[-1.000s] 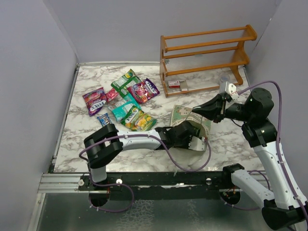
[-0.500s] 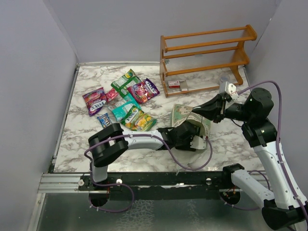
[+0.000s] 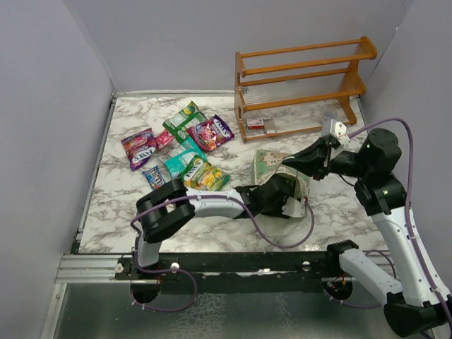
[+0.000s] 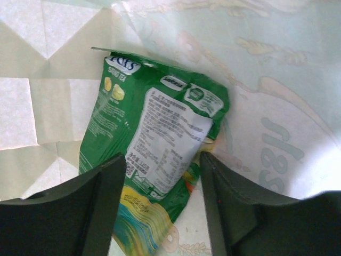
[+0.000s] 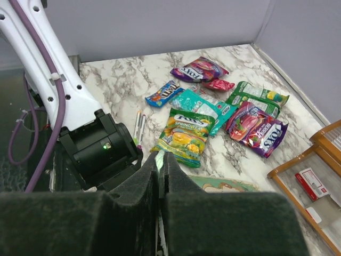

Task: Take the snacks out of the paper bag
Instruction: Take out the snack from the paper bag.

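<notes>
Inside the paper bag (image 3: 265, 164), the left gripper (image 4: 162, 160) is hovering with jaws released on either side of a green packet (image 4: 154, 133) reading "FOX'S SPRING TEA". The right gripper (image 5: 160, 160) is clenching the paper bag's cord handle. Left of the bag, a yellow-green packet (image 5: 186, 133) marked "FOX'S SPRING TEA" and a purple packet (image 5: 256, 128) marked "FOX'S" are lying on the table. Beyond the bag, an orange rack (image 3: 304, 78) is standing.

The green packet (image 4: 154, 144) in the paper bag (image 4: 277, 80) is made of glossy, lightly crinkled plastic film; the bag's inside is matt, creased paper. The left gripper (image 4: 162, 160) is finished in smooth matt black plastic, and the right gripper (image 5: 160, 157) is finished in smooth matt black plastic too. The rack (image 3: 311, 49) is made of varnished wood, and the table (image 3: 106, 191) is finished smooth and marble-patterned.
</notes>
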You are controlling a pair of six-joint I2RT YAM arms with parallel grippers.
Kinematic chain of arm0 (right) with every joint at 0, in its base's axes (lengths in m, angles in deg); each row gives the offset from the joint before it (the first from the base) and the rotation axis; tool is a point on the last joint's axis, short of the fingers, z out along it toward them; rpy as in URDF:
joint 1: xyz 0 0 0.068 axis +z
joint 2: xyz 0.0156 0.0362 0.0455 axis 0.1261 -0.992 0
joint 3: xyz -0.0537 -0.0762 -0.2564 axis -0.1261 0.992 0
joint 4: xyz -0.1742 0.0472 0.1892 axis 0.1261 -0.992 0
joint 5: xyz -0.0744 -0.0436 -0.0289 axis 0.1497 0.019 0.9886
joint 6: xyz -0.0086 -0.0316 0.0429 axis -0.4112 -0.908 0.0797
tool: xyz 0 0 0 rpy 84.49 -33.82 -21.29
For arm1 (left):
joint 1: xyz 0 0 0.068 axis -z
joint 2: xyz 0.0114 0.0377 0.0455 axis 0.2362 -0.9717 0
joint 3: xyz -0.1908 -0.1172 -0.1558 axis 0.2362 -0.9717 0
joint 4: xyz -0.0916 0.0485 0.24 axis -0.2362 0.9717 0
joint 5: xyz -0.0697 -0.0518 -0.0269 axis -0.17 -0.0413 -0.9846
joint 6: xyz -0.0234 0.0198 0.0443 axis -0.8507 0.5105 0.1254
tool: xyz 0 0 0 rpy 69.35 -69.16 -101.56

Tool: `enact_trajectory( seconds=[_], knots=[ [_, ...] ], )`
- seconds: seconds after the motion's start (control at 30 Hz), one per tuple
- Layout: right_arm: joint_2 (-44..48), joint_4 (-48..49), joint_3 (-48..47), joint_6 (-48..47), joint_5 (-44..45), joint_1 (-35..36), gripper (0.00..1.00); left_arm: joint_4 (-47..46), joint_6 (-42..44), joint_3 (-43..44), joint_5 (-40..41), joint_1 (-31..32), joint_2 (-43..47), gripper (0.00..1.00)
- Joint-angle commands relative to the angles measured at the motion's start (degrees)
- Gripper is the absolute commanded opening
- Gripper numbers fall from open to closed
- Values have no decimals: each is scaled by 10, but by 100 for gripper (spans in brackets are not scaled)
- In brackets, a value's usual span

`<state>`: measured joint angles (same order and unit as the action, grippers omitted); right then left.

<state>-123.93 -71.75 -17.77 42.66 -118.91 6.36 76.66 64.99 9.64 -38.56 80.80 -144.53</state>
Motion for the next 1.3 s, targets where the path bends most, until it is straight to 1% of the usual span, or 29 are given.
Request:
enact_trajectory(
  seconds=[0.0,0.1,0.23,0.33,0.37,0.4,0.43,0.47,0.5,0.53,0.63,0.77,0.93,1.0,1.1,1.27],
  knots=[
    [4,33,-16,8,-11,1,2,-28,17,9,75,-7,-34,55],
    [3,30,-19,7,-11,1,2,-82,22,-1,101,-8,-35,48],
    [1,28,-26,8,-12,1,2,-115,35,-1,111,-9,-45,46],
    [1,30,-29,12,-16,1,2,-110,40,10,117,-14,-54,34],
    [1,32,-29,14,-17,1,2,-107,39,14,116,-17,-53,32],
    [2,33,-29,14,-17,1,2,-108,38,14,114,-20,-52,27],
    [2,34,-29,16,-17,1,2,-109,37,14,116,-22,-50,19],
    [2,35,-28,17,-17,1,2,-111,37,14,119,-23,-48,9],
    [2,35,-27,17,-17,1,2,-114,39,12,123,-24,-45,4],
    [2,35,-27,17,-17,1,2,-113,41,12,124,-24,-40,1],
    [2,34,-22,16,-11,1,2,-104,32,10,115,-24,-15,0],
    [1,39,-11,17,-6,1,2,-90,-7,3,71,-24,32,0],
    [0,43,3,17,16,1,2,-51,-90,-2,2,-23,93,0],
    [-2,40,9,12,29,1,2,-41,-110,-12,-17,-17,107,0],
    [0,36,18,6,48,1,2,-42,-123,-34,-12,-3,148,0],
    [0,38,21,8,79,1,2,-32,-115,-64,-11,22,199,0]
  ],
)
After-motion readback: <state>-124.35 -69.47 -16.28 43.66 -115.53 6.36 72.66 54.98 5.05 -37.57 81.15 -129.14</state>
